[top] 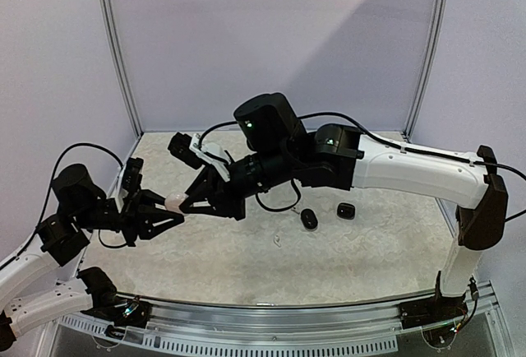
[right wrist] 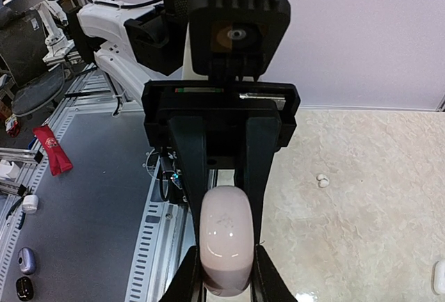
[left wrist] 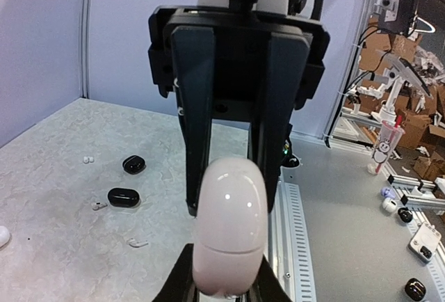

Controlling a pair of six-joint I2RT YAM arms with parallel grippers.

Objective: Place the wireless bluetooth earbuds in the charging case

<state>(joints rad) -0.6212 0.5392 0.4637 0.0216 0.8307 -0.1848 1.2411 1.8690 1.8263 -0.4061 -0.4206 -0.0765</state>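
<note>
The one marking that can be made out is a smiling face drawn on a cup point(left wrist: 383, 150) in the background, off the counter point(top: 370, 250). The left hand point(left wrist: 224, 277) is clamped on one end of a white, pebble-shaped charging case point(left wrist: 231, 225), held in the air above the left side of the counter. The right hand point(right wrist: 226, 277) pinches the same case from the opposite end, its fingers point(left wrist: 200, 128) flanking it on both sides. White earbuds point(left wrist: 87, 159) lie loose on the counter, well apart from that case and near two black cases point(left wrist: 123, 197).
</note>
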